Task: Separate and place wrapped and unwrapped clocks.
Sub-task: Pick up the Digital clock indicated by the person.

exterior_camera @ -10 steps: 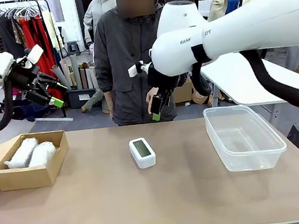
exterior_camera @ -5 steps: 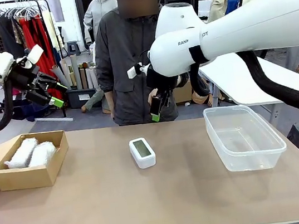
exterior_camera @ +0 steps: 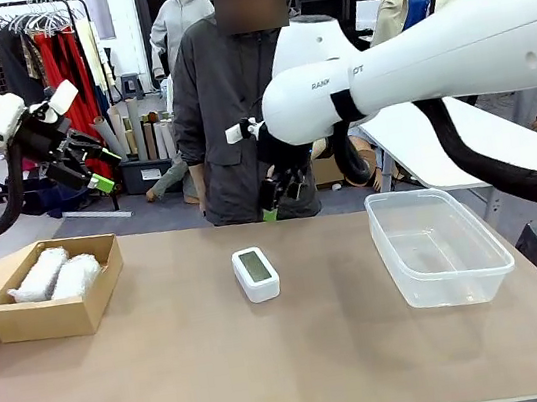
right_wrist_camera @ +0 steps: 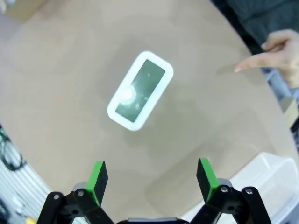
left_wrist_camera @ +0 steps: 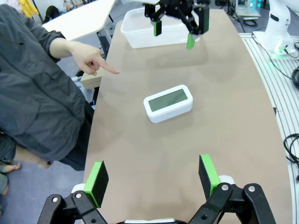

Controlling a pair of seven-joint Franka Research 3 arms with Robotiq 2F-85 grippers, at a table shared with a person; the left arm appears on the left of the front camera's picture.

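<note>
The bare white clock (exterior_camera: pixel 256 273) lies face up in the middle of the table, its grey-green screen showing. Two bubble-wrapped clocks (exterior_camera: pixel 42 274) (exterior_camera: pixel 75 275) lie side by side in the cardboard box (exterior_camera: pixel 41 318) at the left. My right gripper (exterior_camera: pixel 276 196) hangs open above the table's far edge, behind the bare clock (right_wrist_camera: pixel 140 90), which lies below and ahead of its green pads (right_wrist_camera: pixel 97 174). My left gripper (exterior_camera: pixel 91 165) is open, high above the box, and looks down on the bare clock (left_wrist_camera: pixel 168 102) from afar.
An empty clear plastic tub (exterior_camera: pixel 438 245) stands at the right of the table. A person in a dark jacket stands at the far side; one hand (left_wrist_camera: pixel 96 60) (right_wrist_camera: pixel 268 58) points a finger down over the table near the clock.
My right arm has shifted a little to the left, its gripper nearer over the bare clock. The left arm has not moved.
</note>
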